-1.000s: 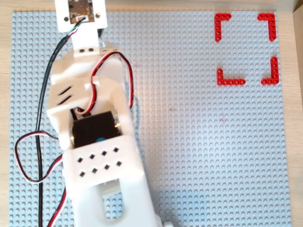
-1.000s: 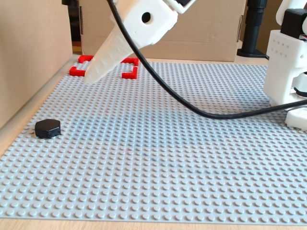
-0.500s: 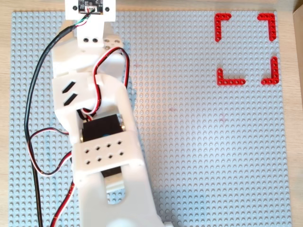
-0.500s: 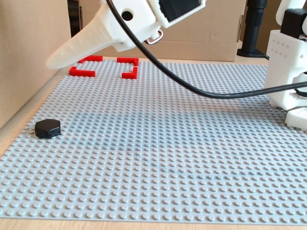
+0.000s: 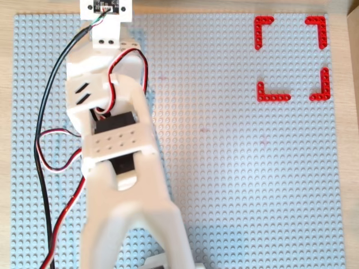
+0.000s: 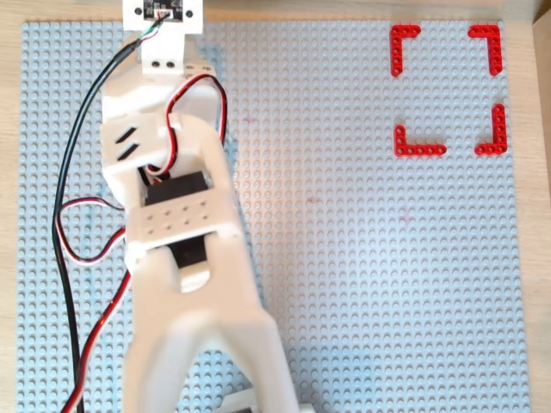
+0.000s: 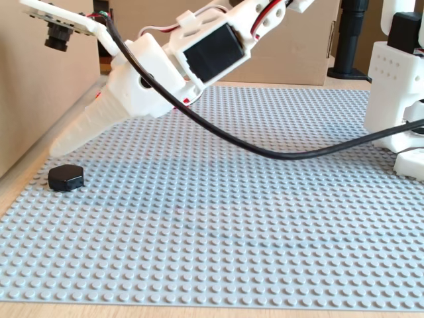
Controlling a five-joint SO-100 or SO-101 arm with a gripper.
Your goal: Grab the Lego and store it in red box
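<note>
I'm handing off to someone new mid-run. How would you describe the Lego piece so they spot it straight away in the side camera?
In the fixed view, start from the grey studded baseplate and go to its near-left corner, by the beige wall. There, just below the tip of the white gripper, lies the Lego. It is the only loose piece on the plate in that view: small, black, hexagonal, with a flat smooth top.

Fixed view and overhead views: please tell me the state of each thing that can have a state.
Lego: lying flat on the baseplate, free, not gripped.
Gripper: above the Lego, not touching it; open or shut cannot be told.
Red box: four corner pieces in a square with gaps, nothing inside.
Baseplate: flat on the table.
</note>
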